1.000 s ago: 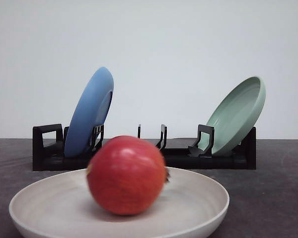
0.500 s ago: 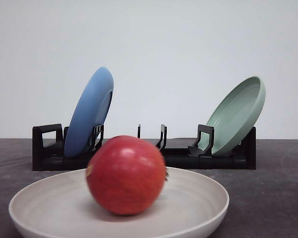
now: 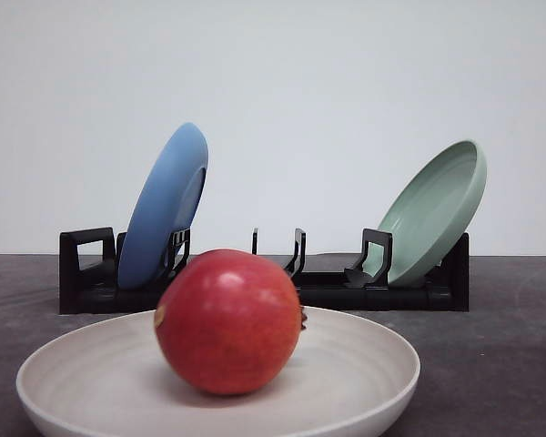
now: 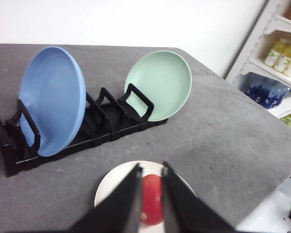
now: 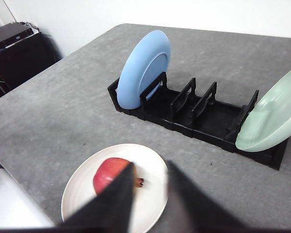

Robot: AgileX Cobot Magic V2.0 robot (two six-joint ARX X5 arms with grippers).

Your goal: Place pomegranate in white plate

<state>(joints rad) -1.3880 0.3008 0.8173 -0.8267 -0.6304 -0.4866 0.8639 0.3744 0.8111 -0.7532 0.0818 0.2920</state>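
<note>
The red pomegranate (image 3: pixel 227 323) rests in the middle of the white plate (image 3: pixel 364 364), its brown calyx nub pointing right. Nothing holds it. In the left wrist view the left gripper (image 4: pixel 150 167) hangs high above the table, with the pomegranate (image 4: pixel 152 204) and the white plate (image 4: pixel 111 187) showing through the gap between its dark fingers. The right gripper (image 5: pixel 150 165) is also raised well above the table. Its fingers are apart, and the pomegranate (image 5: pixel 109 175) lies partly behind one of them on the white plate (image 5: pixel 153 194).
Behind the plate stands a black dish rack (image 3: pixel 255 291). A blue plate (image 3: pixel 164 209) leans in its left end and a pale green plate (image 3: pixel 432 214) in its right end. Shelves with bottles (image 4: pixel 281 48) stand beyond the table's edge.
The pomegranate has rocked slightly to the left in the plate and come to rest, now sharp instead of blurred. The plates and rack have not moved.
</note>
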